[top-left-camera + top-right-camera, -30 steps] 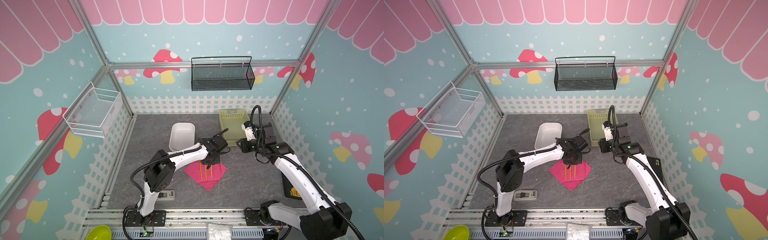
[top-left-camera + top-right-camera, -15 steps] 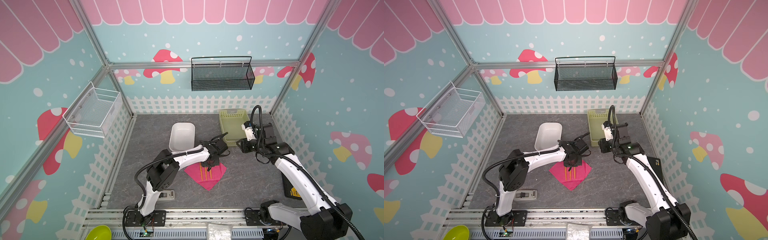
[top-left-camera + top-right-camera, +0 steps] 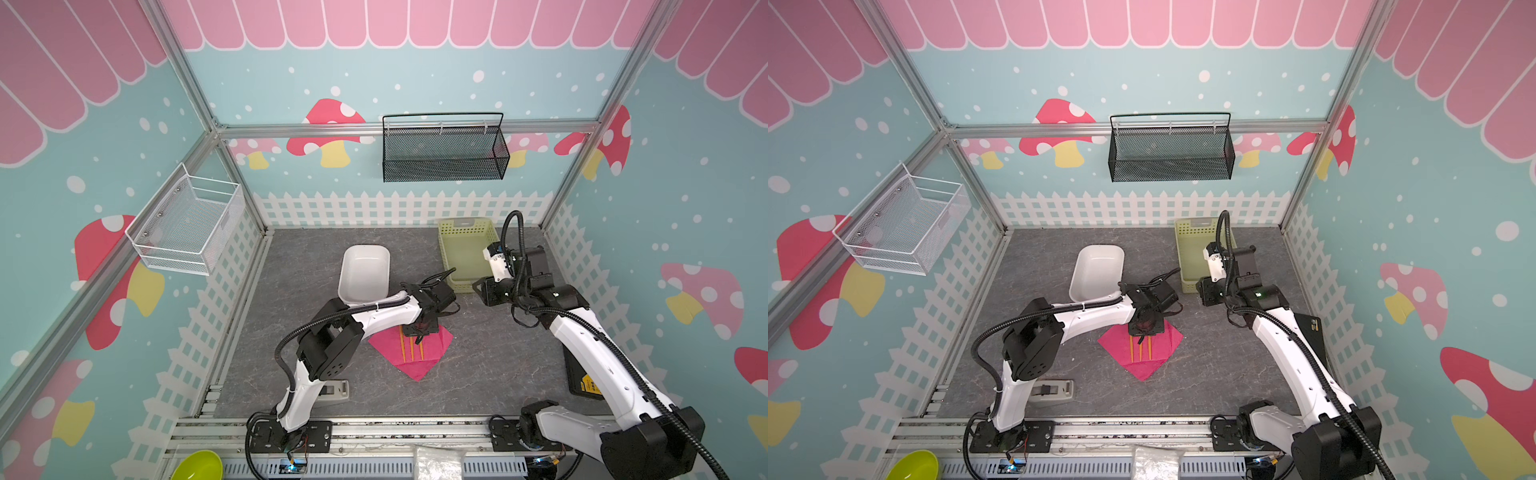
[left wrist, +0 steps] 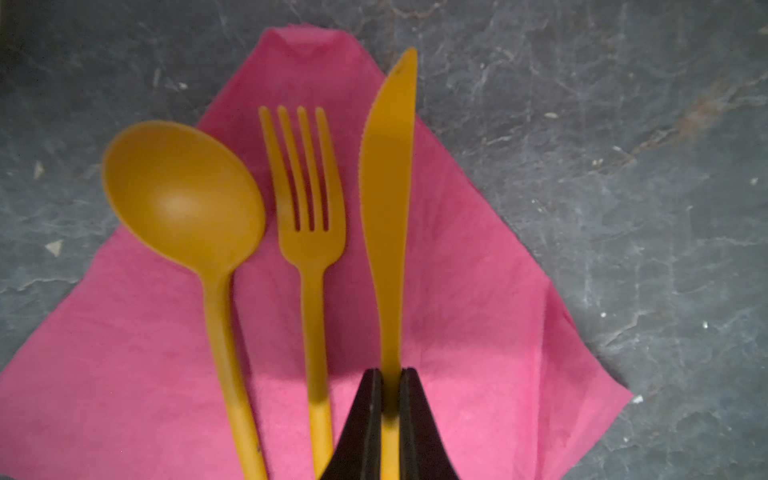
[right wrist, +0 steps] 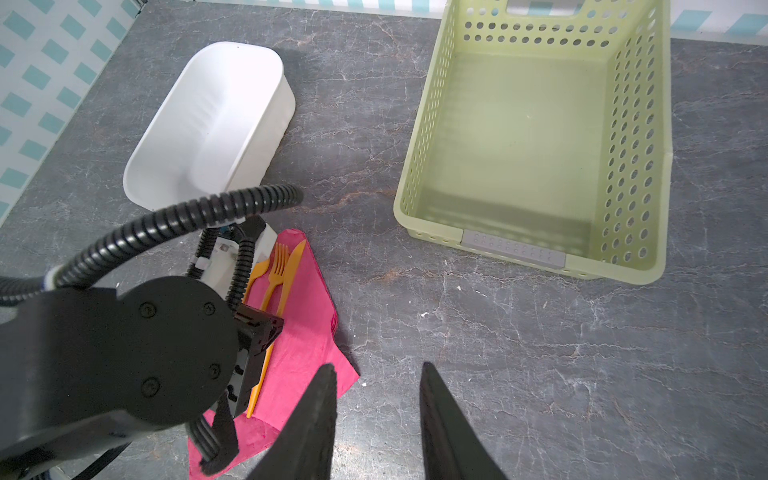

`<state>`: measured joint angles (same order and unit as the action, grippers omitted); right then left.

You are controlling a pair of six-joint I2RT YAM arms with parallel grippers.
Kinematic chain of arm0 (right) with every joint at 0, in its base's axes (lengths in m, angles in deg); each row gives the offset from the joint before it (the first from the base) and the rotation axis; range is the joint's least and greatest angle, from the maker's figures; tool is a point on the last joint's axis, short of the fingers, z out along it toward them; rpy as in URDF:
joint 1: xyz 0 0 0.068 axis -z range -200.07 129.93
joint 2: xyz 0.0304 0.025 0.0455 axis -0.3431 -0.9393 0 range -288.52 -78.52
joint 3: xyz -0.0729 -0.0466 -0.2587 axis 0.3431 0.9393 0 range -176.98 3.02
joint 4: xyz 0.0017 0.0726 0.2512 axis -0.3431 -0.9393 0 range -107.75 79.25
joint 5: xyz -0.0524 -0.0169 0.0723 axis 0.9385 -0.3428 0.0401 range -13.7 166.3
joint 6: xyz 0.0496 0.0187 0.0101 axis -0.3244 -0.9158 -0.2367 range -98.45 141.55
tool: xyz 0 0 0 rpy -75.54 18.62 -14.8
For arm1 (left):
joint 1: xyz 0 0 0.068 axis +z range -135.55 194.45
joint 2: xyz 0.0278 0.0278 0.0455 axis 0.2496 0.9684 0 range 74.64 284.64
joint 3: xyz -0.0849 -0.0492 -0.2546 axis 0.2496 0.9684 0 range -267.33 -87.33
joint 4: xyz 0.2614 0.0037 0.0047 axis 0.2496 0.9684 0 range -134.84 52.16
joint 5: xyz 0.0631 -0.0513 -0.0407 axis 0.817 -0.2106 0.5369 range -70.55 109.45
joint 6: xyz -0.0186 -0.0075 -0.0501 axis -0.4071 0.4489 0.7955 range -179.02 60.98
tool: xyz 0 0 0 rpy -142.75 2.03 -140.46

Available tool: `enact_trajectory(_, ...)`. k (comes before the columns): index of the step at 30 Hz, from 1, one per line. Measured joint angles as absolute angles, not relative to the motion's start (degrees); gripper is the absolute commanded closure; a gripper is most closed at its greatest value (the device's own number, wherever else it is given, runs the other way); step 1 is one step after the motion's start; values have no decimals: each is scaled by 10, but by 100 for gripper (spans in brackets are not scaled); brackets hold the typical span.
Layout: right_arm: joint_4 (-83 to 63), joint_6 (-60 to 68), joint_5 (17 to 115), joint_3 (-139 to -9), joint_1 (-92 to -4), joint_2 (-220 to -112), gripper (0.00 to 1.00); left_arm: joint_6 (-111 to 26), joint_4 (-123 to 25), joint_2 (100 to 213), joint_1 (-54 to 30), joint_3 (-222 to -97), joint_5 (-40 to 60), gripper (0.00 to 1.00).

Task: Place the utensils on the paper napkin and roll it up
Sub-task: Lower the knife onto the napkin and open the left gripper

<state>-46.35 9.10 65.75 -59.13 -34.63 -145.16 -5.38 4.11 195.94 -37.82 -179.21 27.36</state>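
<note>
Between the pressed-in jaws of the left gripper point(image 4: 388, 376): handle of an orange plastic knife point(image 4: 388, 174). Alongside, parallel on the pink paper napkin point(image 4: 478, 311): fork point(image 4: 309, 241), then spoon point(image 4: 183, 195). Right gripper point(image 5: 378, 370): jaws spread, empty, over the grey tabletop point(image 5: 540, 353) near the napkin's corner. Beyond: green perforated basket point(image 5: 422, 137).

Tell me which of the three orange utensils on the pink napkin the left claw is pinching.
The knife: its handle is clamped in the left claw. The fork and the round-bowled spoon lie free beside it on the napkin.
</note>
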Motion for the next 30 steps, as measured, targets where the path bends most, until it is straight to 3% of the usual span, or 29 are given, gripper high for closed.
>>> enact_trajectory(16,-463,91,657,-591,-346,-1444,63,-54,41,1969,-378,-1792,271,88)
enact_trajectory(30,-463,91,657,-589,-346,-1444,63,-54,41,1972,-378,-1792,271,80)
